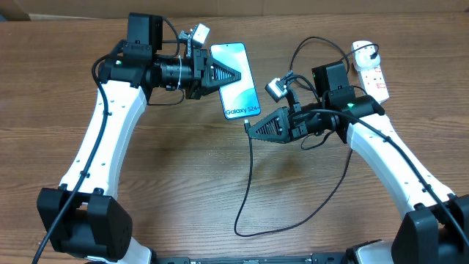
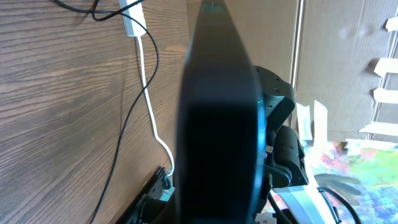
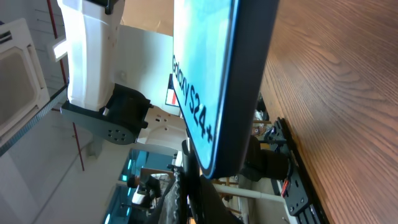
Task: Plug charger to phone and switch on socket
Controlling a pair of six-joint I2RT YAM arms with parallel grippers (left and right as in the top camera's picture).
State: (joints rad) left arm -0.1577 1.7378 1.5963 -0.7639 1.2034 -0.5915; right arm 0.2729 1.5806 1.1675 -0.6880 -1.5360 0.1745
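We find the left hand (image 1: 239, 76) clenched on the phone (image 1: 238, 99), seemingly raised off the desk (image 1: 183, 176), centre far. The right hand (image 1: 249, 129) grasps the charger (image 1: 250, 169) tip just beside the phone's near edge. Advised: keep the tip square to that edge and press gently. The socket (image 1: 372, 73) lies far right. The desk is wood-grain, with cardboard (image 1: 308, 9) behind.

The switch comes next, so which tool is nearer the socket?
Right. The right tool is at the phone's lower end, with the socket farther back on that side; the left tool is over the phone's opposite edge, farther off.
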